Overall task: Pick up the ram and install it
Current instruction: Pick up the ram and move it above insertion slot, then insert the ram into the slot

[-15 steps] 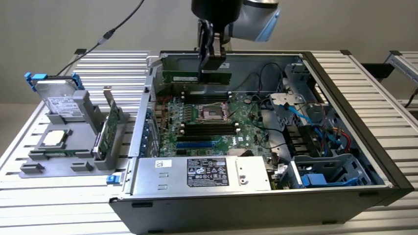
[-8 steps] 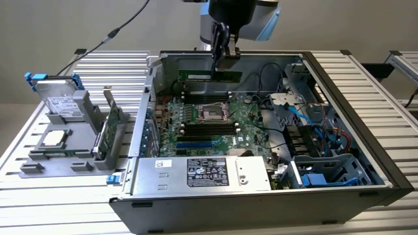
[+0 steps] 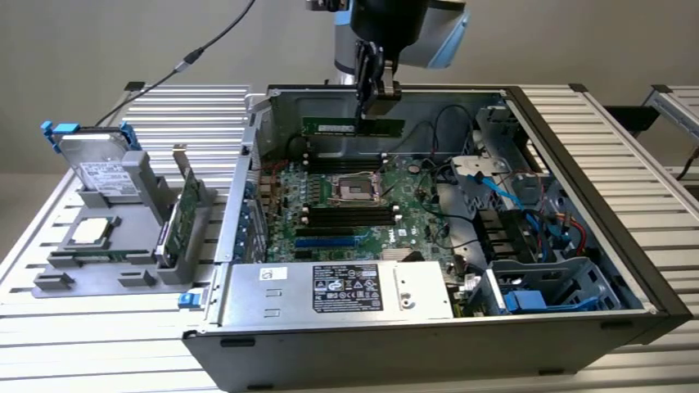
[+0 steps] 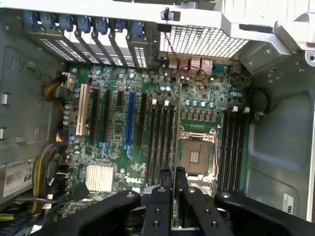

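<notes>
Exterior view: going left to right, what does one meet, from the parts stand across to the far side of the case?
Hard drive → expansion card → ram, held in the gripper → drive cage.

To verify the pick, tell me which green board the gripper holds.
The ram, the thin stick clamped in the gripper over the open case; the taller card stands in the grey holder outside.

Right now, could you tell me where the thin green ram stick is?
In the exterior view, the thin green ram stick is clamped in the tool above the green motherboard, inside the open grey metal computer case.
</notes>
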Controlling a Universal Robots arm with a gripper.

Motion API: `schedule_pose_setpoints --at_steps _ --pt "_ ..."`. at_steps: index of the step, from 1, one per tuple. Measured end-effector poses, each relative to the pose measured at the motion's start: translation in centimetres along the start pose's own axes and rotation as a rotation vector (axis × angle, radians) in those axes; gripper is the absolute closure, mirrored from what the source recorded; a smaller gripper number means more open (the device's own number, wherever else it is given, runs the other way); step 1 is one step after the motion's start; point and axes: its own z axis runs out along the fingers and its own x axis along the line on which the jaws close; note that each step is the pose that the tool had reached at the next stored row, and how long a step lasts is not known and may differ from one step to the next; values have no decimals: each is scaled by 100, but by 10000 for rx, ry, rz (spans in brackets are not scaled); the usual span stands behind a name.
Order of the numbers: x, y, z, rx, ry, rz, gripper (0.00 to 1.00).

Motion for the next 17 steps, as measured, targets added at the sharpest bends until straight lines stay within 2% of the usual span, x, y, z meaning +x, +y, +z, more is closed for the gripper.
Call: schedule_pose_setpoints --at_steps 3,17 --pt "-59 -6 13 67 8 -4 86" --pt "-59 -6 14 68 5 -4 86"
